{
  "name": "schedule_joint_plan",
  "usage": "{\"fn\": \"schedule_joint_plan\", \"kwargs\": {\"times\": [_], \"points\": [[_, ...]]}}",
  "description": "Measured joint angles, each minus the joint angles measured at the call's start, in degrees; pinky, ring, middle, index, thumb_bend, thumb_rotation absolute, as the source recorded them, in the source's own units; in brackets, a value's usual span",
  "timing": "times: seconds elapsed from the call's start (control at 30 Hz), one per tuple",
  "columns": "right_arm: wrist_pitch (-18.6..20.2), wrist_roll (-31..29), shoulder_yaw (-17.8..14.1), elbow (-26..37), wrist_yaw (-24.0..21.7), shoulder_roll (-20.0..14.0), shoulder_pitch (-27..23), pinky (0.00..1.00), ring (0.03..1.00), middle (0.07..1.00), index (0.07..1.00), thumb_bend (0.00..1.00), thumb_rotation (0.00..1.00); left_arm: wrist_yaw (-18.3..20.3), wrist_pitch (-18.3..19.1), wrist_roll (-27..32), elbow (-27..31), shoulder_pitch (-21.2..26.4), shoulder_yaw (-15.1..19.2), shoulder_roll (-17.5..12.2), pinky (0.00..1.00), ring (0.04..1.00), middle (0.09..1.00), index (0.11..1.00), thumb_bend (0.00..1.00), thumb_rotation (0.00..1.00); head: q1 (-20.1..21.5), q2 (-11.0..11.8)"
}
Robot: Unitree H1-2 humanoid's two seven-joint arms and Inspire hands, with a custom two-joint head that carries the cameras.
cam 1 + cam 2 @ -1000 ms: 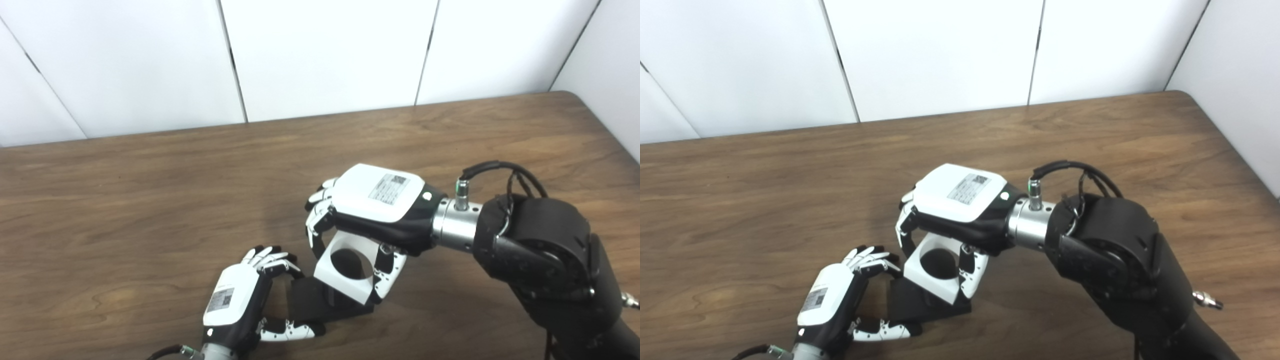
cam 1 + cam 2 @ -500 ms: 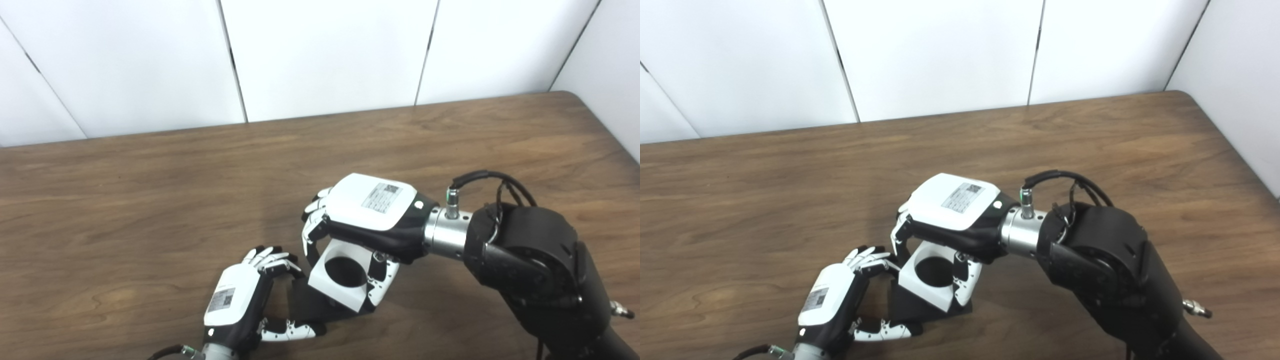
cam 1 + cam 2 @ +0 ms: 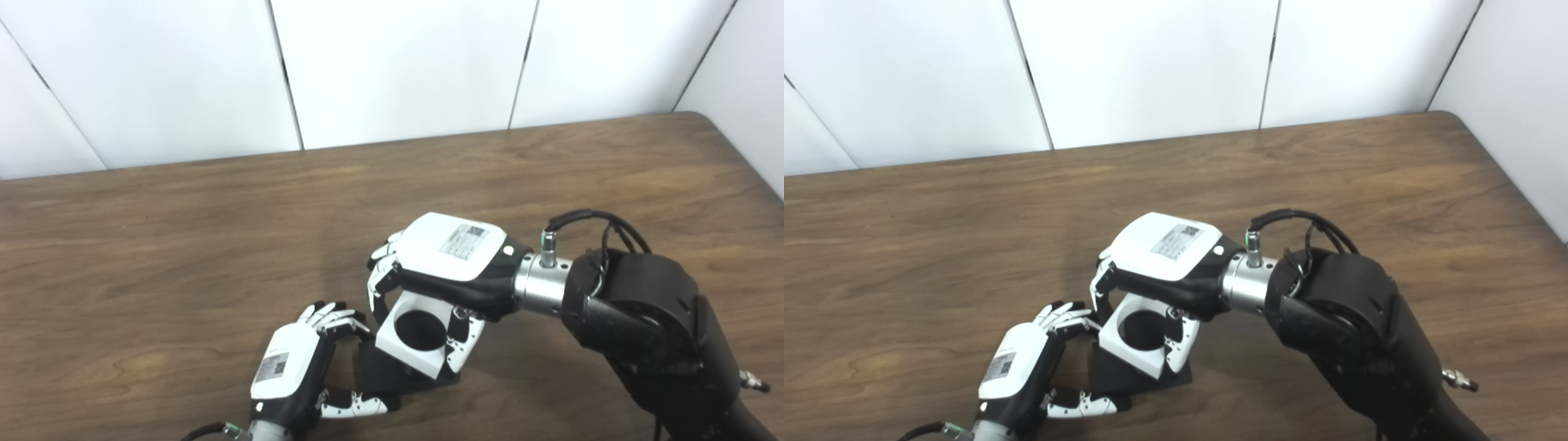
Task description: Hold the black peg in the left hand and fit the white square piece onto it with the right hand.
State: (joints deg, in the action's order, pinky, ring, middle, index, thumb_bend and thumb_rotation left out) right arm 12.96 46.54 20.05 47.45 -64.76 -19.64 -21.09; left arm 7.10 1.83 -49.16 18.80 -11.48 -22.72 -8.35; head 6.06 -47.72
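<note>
Left eye view: from head height, looking steeply down and forward across the wooden table (image 3: 184,233) to the white wall panels (image 3: 398,67) at the far side.
Right eye view: same downward tilt, set slightly to the right, so everything sits further left in its picture.
Closeness: near; both arms enter at the bottom edge.
Shared area: nearly the whole tabletop, its far right corner, both hands.

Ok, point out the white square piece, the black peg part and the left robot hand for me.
white square piece (image 3: 407,353): left eye view, on its white front face below the round hole.
black peg (image 3: 1115,375): right eye view, on its flat black base.
left robot hand (image 3: 291,364): left eye view, on its white back cover.
</note>
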Motion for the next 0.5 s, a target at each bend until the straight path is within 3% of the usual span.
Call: {"fn": "schedule_joint_plan", "kwargs": {"times": [0.5], "points": [[-1.73,0.11,-0.36,-2.17,1.05,-0.61,-0.04,0.9,0.872,0.743,0.482,0.52,0.13,0.02,0.0,-0.01,0.09,-0.08,-0.12,0.03,0.94,0.885,0.786,0.485,0.52,0.05,0.17,-0.09]]}}
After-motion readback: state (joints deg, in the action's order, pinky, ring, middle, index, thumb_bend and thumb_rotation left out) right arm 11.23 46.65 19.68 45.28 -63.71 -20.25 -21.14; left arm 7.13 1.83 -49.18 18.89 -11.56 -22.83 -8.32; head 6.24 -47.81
